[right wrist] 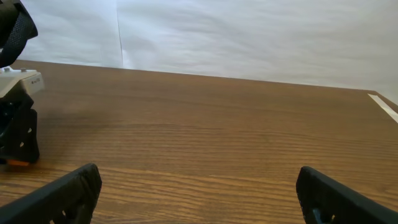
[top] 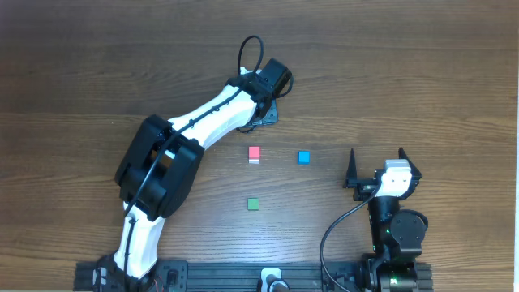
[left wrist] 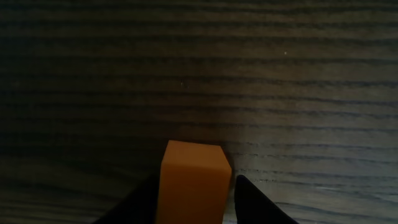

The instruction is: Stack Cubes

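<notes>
The left claw (top: 268, 112) is past the middle of the bench (top: 81, 65), toward the far edge. It is closing on an orange block (left wrist: 193, 177) that sits low on the wood, with bare wood all around. Closer to the near edge, a pink block (top: 255, 154), a blue block (top: 303, 157) and a green block (top: 253, 204) sit apart from each other. The right claw (top: 377, 154) is wide open by the right side, just past the blue block.

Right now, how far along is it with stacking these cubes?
One cube looks stacked so far: the pink cube is on a white cube; the blue cube and green cube lie apart on the table. In hand: the left arm is down at an orange cube. Left: the rest of the stacking. The right arm's fingers are open.
</notes>
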